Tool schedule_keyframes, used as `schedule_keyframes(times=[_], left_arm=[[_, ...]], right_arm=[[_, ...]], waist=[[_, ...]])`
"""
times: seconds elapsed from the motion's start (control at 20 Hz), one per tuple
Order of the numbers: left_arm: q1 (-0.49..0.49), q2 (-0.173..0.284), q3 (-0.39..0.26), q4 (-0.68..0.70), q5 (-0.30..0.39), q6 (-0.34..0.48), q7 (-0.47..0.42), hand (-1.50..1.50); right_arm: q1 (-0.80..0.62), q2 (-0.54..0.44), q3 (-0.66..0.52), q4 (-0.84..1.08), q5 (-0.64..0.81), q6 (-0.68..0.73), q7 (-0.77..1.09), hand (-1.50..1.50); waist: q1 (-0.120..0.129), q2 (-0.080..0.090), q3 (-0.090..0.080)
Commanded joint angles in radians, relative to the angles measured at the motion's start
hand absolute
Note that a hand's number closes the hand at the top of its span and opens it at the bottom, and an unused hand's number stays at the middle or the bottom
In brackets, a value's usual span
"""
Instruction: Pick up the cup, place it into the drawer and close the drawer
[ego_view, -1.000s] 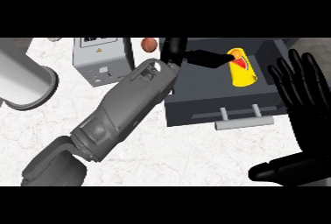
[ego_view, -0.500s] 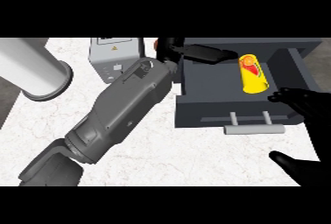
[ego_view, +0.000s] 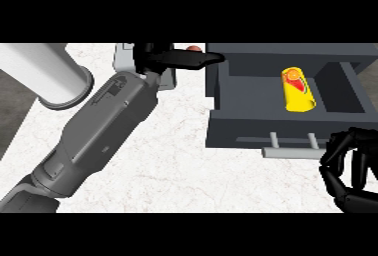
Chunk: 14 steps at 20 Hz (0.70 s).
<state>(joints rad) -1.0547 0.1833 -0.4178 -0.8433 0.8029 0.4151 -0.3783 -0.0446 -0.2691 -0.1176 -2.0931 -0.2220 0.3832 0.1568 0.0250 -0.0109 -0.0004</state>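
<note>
The yellow cup (ego_view: 299, 90) with red markings lies on its side inside the open dark grey drawer (ego_view: 244, 130), toward its right half. My left hand (ego_view: 177, 59) is at the drawer's far left corner, thumb pointing right over the drawer's wall, holding nothing. Its grey forearm (ego_view: 103, 130) runs diagonally across the counter. My right hand (ego_view: 348, 165) is at the lower right, just in front of the drawer's front panel and right of the grey handle (ego_view: 291, 151). Its fingers are loosely bent toward the drawer and hold nothing.
A large white cylinder (ego_view: 52, 75) lies at the far left of the marble counter (ego_view: 184, 170). A grey box (ego_view: 127, 59) stands behind my left hand, with a small reddish-brown thing (ego_view: 193, 48) beside it.
The view has shifted. My left hand has let go of the cup, which now lies in the drawer. My right hand came down from fingers-up to just in front of the drawer front.
</note>
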Motion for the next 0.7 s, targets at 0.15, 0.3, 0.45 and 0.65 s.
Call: schedule_keyframes(times=[0.15, 0.3, 0.45, 0.65], left_arm=[[0.281, 0.187, 0.027, -0.301, 0.026, -0.037, 0.073, -1.50], [0.438, 0.199, 0.015, -0.470, 0.007, 0.013, 0.051, -1.50], [0.511, 0.248, 0.057, -0.535, 0.015, -0.023, 0.076, -1.50], [0.575, 0.300, 0.083, -0.583, 0.041, -0.071, 0.093, -1.50]], right_arm=[[0.028, -0.011, 0.065, 0.012, 0.180, 0.003, -0.009, 1.50], [-0.005, 0.030, 0.115, 0.047, 0.250, -0.043, 0.013, 1.50], [-0.026, 0.023, 0.125, 0.151, 0.344, -0.040, -0.075, 1.50], [-0.023, -0.045, 0.216, 0.205, 0.547, -0.024, -0.213, 1.50]], waist=[[0.009, 0.002, 0.000], [0.008, 0.003, 0.000], [-0.004, 0.008, 0.001], [0.010, 0.008, 0.001]])
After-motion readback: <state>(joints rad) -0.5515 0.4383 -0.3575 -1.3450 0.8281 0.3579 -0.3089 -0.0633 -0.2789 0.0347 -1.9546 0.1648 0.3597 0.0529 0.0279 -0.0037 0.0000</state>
